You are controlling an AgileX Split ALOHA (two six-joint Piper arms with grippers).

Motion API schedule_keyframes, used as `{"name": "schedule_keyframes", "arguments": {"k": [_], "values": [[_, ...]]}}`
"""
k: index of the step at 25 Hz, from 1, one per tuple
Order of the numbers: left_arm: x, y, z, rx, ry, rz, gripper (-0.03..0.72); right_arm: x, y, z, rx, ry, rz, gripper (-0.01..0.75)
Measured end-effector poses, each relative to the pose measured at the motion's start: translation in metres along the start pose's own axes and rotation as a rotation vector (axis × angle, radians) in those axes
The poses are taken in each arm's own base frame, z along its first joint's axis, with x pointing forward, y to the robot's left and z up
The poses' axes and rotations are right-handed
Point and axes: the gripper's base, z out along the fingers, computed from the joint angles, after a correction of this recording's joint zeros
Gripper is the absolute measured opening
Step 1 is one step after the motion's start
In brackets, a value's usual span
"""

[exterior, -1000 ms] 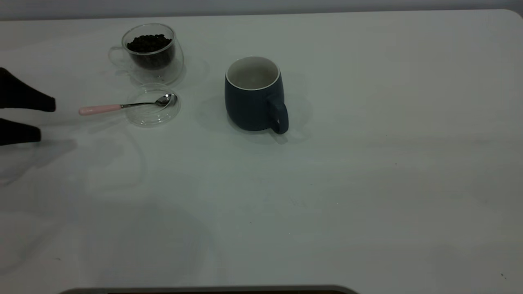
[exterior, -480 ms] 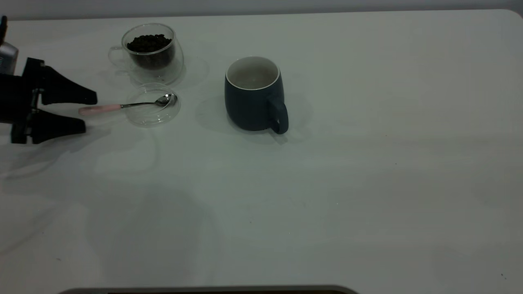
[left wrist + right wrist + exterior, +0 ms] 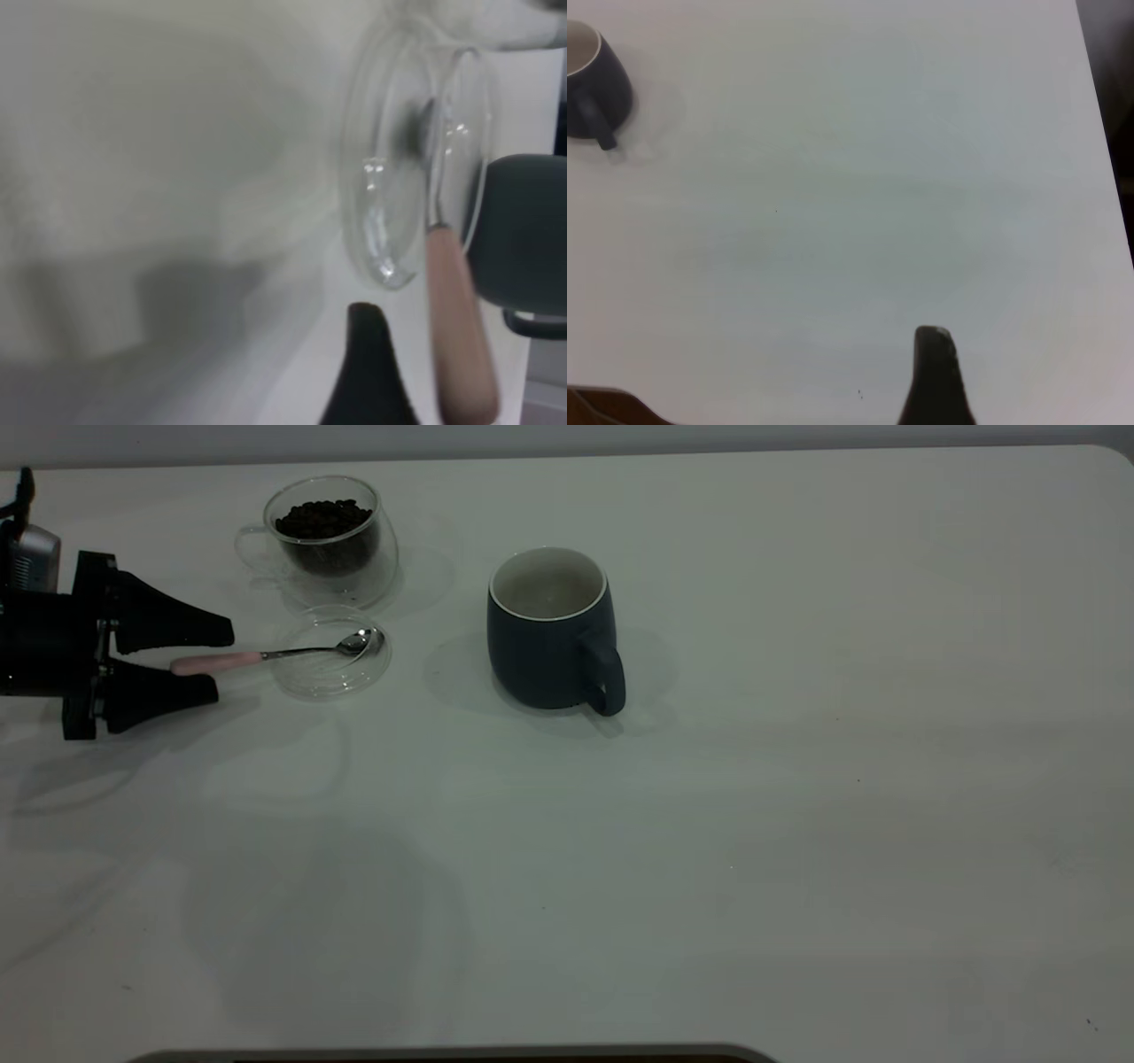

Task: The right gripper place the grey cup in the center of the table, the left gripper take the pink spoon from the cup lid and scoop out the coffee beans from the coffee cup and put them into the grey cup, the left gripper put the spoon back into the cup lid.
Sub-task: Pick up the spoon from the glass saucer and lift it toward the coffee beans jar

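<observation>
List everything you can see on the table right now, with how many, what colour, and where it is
grey cup: one, dark blue-grey with white inside, upright near the table's middle, handle toward the front right.
coffee cup: one, clear glass, far left.
coffee beans: one heap, dark brown, inside the coffee cup.
cup lid: one, clear glass, just in front of the coffee cup.
pink spoon: one, metal bowl on the cup lid, pink handle pointing left.
table: one, white.
left gripper: black, open, its fingers on either side of the spoon handle's end.
right gripper: black, only one finger seen, in the right wrist view.
</observation>
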Motion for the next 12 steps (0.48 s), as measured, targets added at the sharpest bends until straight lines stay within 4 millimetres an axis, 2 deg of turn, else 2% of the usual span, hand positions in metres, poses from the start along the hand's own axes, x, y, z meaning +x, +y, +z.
{"name": "schedule_keyframes", "arguments": {"k": [12], "values": [[-0.0005, 0.0, 0.0002, 0.003, -0.007, 0.02, 0.282, 0.0, 0.0, 0.0, 0.0, 0.0, 0.0, 0.59]]}}
